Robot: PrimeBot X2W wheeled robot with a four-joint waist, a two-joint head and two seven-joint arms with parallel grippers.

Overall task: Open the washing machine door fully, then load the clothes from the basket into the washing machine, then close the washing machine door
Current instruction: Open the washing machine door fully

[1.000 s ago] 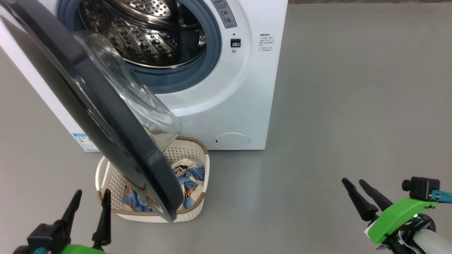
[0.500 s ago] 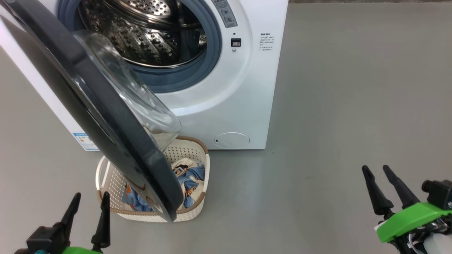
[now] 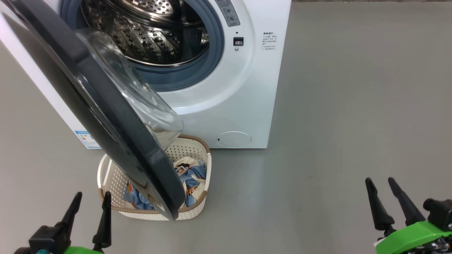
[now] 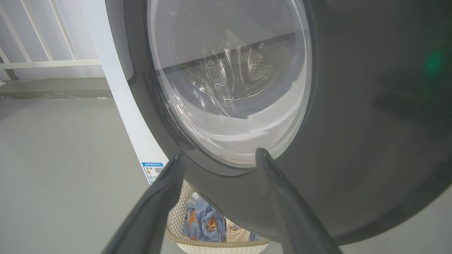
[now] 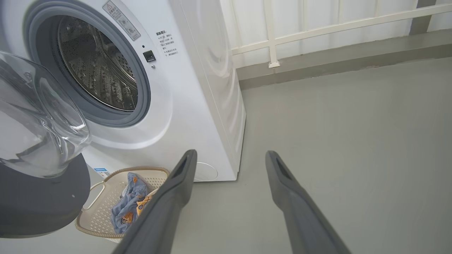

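Scene evenly lit, bright, diffuse; source not identified. Shadows on floor point(image 3: 353, 88) soft and faint, noted at base of washing machine point(image 3: 247, 88). Specular highlights noted on drum point(image 3: 148, 35) and on glass of washing machine door point(image 3: 116, 141); green glint reflected on door rim in left wrist view. Head view sharp. Wrist views wide-angle: machine's white edge bowed in left wrist view. Left gripper's fingers point(image 4: 152, 218) and right gripper's fingers point(image 5: 169, 204) rendered soft.
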